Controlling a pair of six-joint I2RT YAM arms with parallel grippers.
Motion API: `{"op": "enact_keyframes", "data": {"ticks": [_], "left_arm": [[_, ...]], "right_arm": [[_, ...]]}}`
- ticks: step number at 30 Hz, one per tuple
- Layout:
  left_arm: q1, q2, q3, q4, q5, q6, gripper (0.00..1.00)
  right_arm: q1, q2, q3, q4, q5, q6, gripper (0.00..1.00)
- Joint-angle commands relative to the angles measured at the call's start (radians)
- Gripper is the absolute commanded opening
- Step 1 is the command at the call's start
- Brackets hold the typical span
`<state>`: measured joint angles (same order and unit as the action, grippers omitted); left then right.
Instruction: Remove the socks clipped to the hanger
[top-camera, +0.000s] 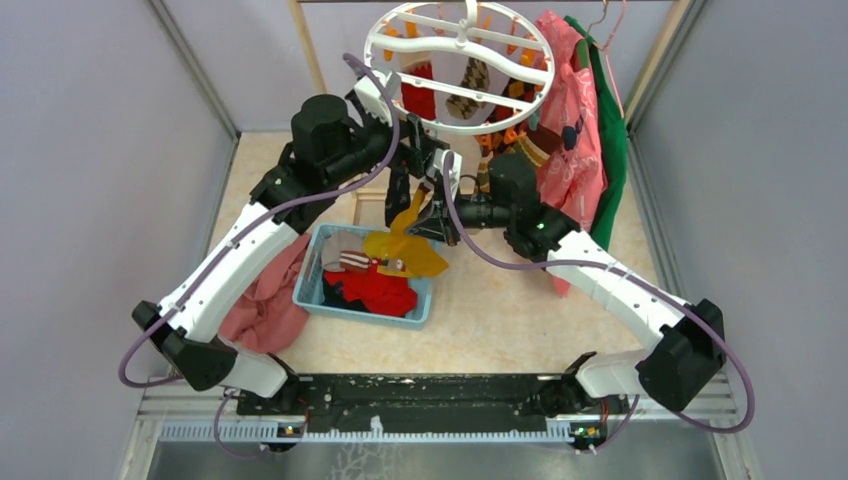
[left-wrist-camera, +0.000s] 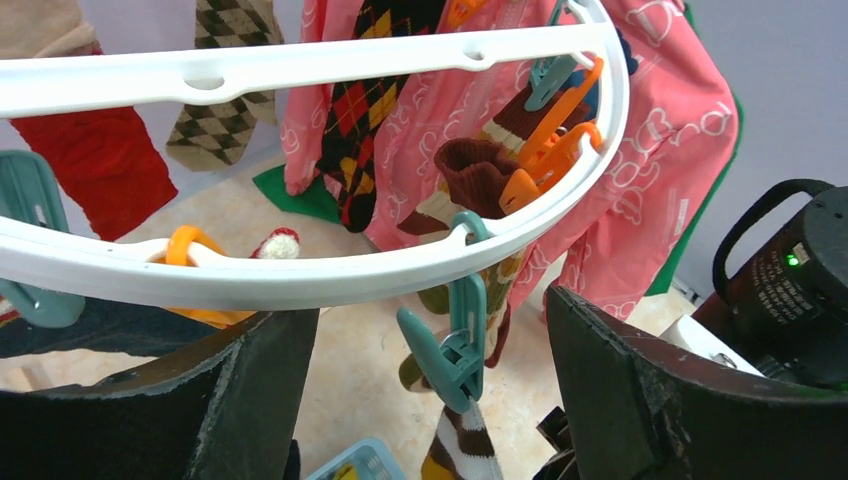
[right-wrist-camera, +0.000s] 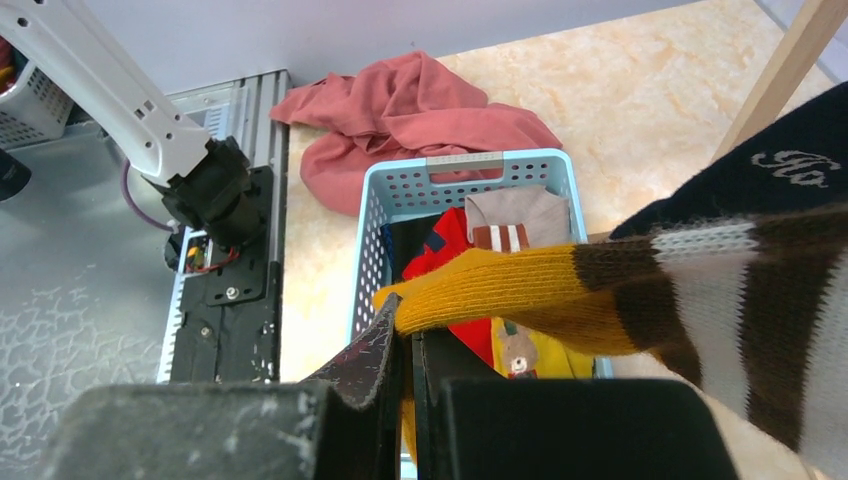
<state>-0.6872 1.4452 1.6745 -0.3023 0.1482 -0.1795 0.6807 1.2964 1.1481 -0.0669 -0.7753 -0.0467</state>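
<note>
Here, one hanger (left-wrist-camera: 300, 285); left gripper (left-wrist-camera: 425, 312) gapes wide, right gripper (right-wrist-camera: 406, 335) pinches one mustard sock (right-wrist-camera: 500, 285).

On my overhead feed a light blue perforated basket (top-camera: 308, 282) sits on the beige marbled surface (top-camera: 500, 320), roughly in the middle. A pinkish-red cloth heap (top-camera: 262, 305) lies crumpled against the basket's side on the left of that view, touching it. At the back right I see a large pink printed garment (top-camera: 568, 120) hanging down, with a green garment (top-camera: 612, 160) just behind it, both reaching toward the surface. Pale wooden posts (top-camera: 310, 50) rise at the back corners, and plain grey-lilac wall panels (top-camera: 80, 150) close in both sides.
</note>
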Motion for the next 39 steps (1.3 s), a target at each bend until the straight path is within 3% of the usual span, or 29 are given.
{"op": "enact_keyframes", "data": {"ticks": [1,5,12,24,35,39], "left_arm": [[-0.024,0.011,0.036,-0.015,-0.083,0.049,0.89],[-0.042,0.027,0.043,-0.014,-0.115,0.083,0.85],[-0.056,0.042,0.05,-0.005,-0.124,0.118,0.69],[-0.057,0.017,0.03,-0.003,-0.078,0.105,0.33],[-0.058,0.015,0.027,-0.001,-0.043,0.093,0.26],[-0.057,0.011,0.015,0.008,-0.062,0.106,0.35]], "right_arm": [[0.013,0.0,0.067,0.049,0.003,0.017,0.0],[0.012,0.003,0.07,0.047,0.003,0.016,0.0],[0.012,0.003,0.067,0.045,0.006,0.013,0.0],[0.013,-0.025,0.041,0.008,0.054,-0.064,0.0],[0.013,-0.021,0.014,-0.017,-0.053,-0.108,0.0],[0.013,-0.022,0.009,-0.015,-0.055,-0.11,0.0]]}}
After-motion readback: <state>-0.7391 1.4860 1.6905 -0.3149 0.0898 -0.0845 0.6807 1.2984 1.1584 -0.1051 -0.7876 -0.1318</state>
